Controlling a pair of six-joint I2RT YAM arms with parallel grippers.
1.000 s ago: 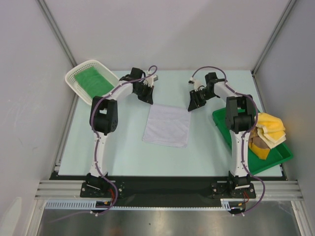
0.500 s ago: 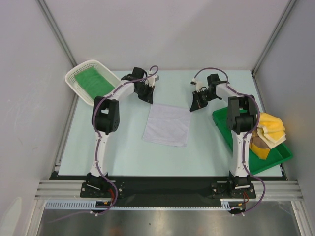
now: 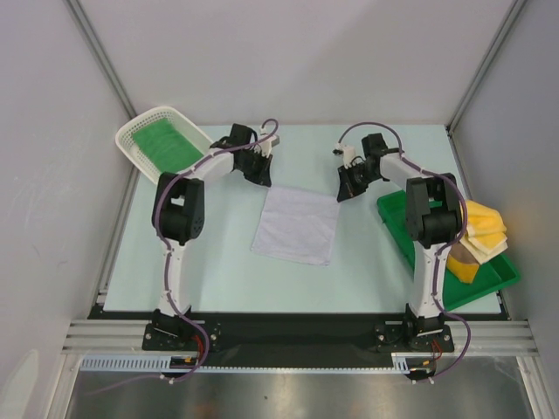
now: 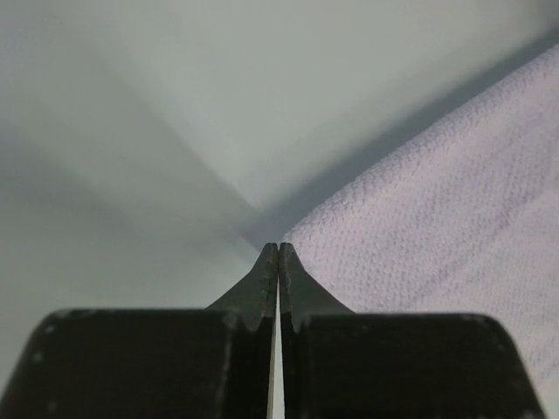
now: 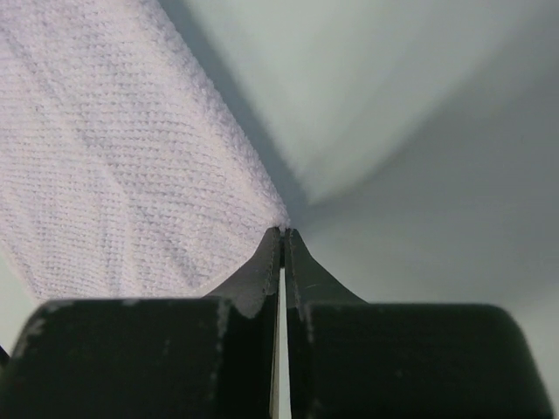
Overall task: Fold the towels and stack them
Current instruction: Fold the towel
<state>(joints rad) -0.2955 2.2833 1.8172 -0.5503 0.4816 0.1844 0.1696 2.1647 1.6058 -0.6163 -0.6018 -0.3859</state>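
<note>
At centre of the top view, spread flat on the table (image 3: 201,253): the white towel (image 3: 297,224), about square, slightly tilted. Clamped tight at its upper left corner with the left gripper (image 3: 262,177); likewise at its upper right corner with the right gripper (image 3: 342,190). In both wrist views, no gap between the jaws, and cloth meeting the very fingertips (image 4: 262,279), from the right of frame on the left wrist and from the upper left of frame on the right wrist. Judged a pinch on each corner, with a shadow under the hem hinting at a slight lift. Equally near, then, one arm per corner, with the whole cloth stretching away toward the lower part of the top view. Likely next: carrying both held corners down-frame onto the lower edge, halving the towel. Elsewhere, a green towel (image 3: 162,144) in the white basket (image 3: 127,133) at upper left; a yellow towel (image 3: 485,223) and a tan towel (image 3: 458,255) heaped in the green tray (image 3: 502,275) at right.
</note>
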